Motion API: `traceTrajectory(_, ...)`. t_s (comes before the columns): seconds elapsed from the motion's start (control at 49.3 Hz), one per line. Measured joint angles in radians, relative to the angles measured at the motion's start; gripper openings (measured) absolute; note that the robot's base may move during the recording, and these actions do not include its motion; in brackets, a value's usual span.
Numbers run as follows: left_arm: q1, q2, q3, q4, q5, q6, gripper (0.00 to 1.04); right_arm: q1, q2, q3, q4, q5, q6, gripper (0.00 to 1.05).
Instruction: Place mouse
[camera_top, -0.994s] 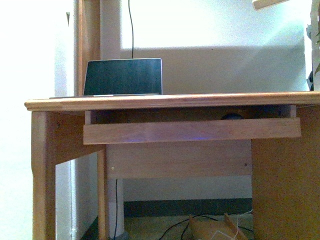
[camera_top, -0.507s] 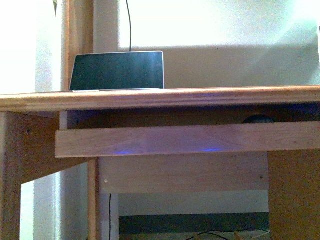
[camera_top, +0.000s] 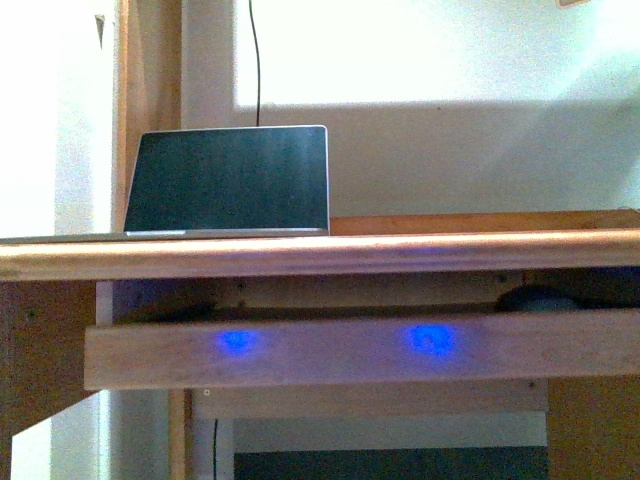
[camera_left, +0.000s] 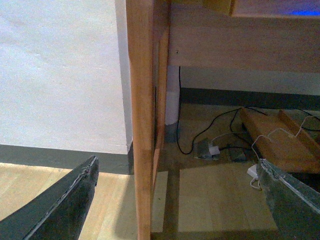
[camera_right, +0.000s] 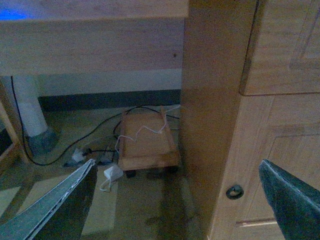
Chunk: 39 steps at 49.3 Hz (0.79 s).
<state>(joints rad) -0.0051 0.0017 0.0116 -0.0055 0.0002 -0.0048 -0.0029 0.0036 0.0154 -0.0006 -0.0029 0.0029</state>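
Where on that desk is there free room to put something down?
The desktop right of the laptop looks bare to the picture's edge. Under it, the pull-out tray holds the mouse at its right end; the slot there is shallow and tight.

This looks like a home study or small office corner. A wooden desk (camera_top: 300, 255) stands against a plain white wall (camera_top: 450, 50), with an open laptop (camera_top: 228, 180) on top and a dark cable (camera_top: 257, 60) running up the wall behind it. Under the top hangs a pull-out shelf (camera_top: 330, 350), and the mouse (camera_top: 540, 298) lies on it. The wrist views show pale wood flooring (camera_left: 30, 185), a dark skirting board (camera_left: 50, 157), loose cords (camera_left: 210, 130) and a plug adapter (camera_left: 206, 149) under the desk, a low wooden box (camera_right: 147, 142), and a panelled cupboard door (camera_right: 280, 150) with a small knob (camera_right: 234, 191).
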Motion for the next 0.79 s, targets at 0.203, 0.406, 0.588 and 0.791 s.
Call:
traceTrajectory(0.203, 0.000, 0.000, 0.000, 0.000, 0.000, 0.000, 0.97, 0.000, 0.000, 0.000, 0.000, 0.000, 0.000, 0.97)
traceTrajectory(0.406, 0.000, 0.000, 0.000, 0.000, 0.000, 0.000, 0.97, 0.000, 0.000, 0.000, 0.000, 0.000, 0.000, 0.97)
traceTrajectory(0.588, 0.002, 0.009, 0.005, -0.017, 0.010, -0.019, 0.97, 0.000, 0.000, 0.000, 0.000, 0.000, 0.000, 0.97)
traceTrajectory(0.791, 0.007, 0.325, 0.124, -0.122, 0.149, -0.121, 0.97, 0.000, 0.000, 0.000, 0.000, 0.000, 0.000, 0.97)
